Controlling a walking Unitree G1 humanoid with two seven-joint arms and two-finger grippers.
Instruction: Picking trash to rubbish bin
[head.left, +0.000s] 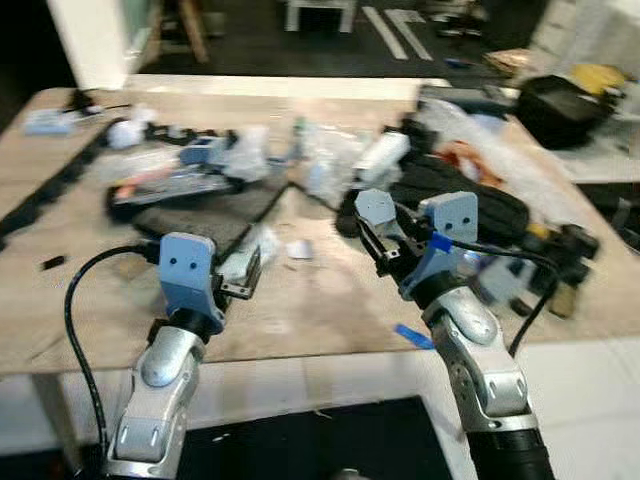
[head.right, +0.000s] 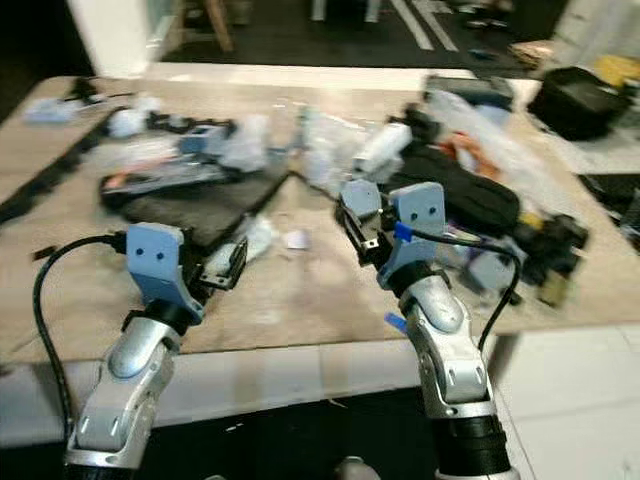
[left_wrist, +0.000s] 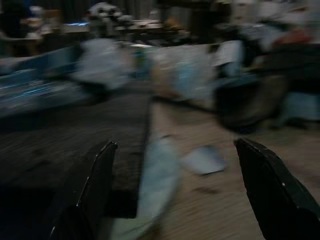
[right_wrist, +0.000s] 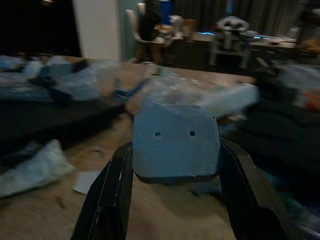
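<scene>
Trash: your crumpled wrapper (head.left: 255, 248) lay on the surface (head.left: 320, 300) beside the dark mat (head.left: 215, 215), between your spread left tool (left_wrist: 172, 190). Right tool (head.left: 385, 245) hovered, fingers closed on a light blue-grey piece.

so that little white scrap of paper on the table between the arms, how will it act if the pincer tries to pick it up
The paper scrap lies flat on the wooden table, so it probably offers little edge to pinch. It looks thin, so it is likely very light and floppy, and may slide rather than lift. The left pincer stands open just short of it, beside a crumpled plastic wrapper.
</scene>
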